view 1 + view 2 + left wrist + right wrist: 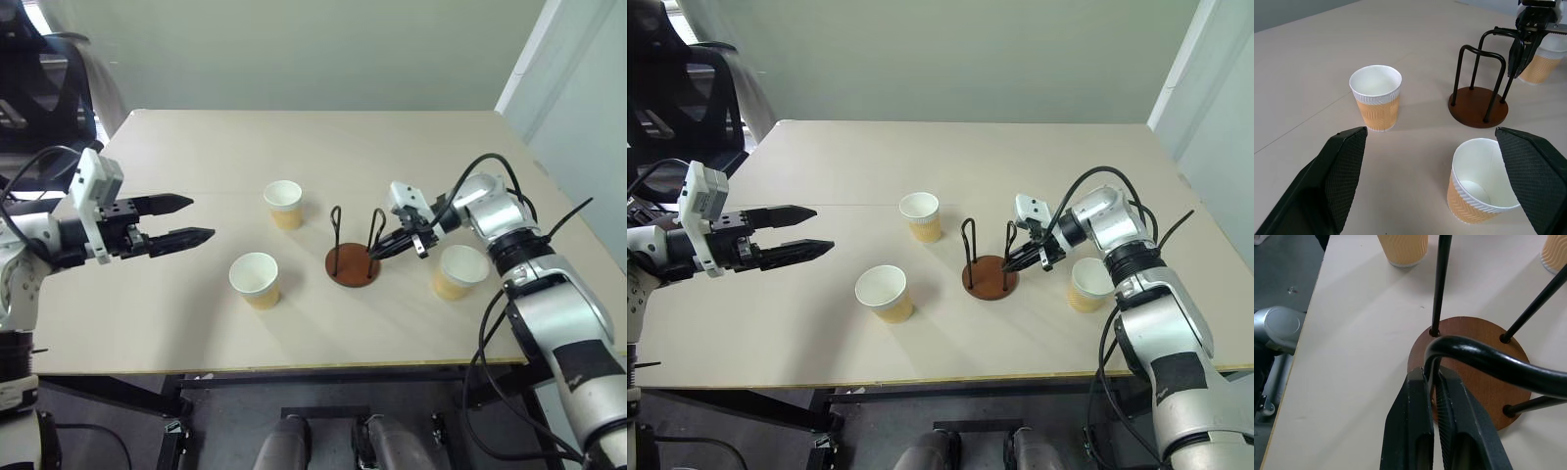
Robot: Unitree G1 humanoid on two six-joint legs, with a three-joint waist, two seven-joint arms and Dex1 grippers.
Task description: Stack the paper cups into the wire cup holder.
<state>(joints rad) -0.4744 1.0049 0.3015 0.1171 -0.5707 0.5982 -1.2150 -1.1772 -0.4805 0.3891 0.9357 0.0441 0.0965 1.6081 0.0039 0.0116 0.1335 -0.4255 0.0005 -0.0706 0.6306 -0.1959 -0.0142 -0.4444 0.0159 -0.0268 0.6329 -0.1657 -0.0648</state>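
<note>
Three paper cups [255, 279] loose on surface [196, 323]; right tool [384, 249] clenched on wire cup holder [352, 264] loop at 3 o'clock, may tip it; left tool [182, 221] released.

Pale beige table [196, 323], faint seam line crossing its top. Wire cup holder [353, 266] stands near centre. Three paper cups upright, apart: one [284, 205] behind-left of holder, one [256, 280] front-left, one [459, 271] just right of it.

My left end effector [184, 221] hovers level with fingers spread wide; my right end effector [377, 252] angles downward, fingers pinched shut.
</note>
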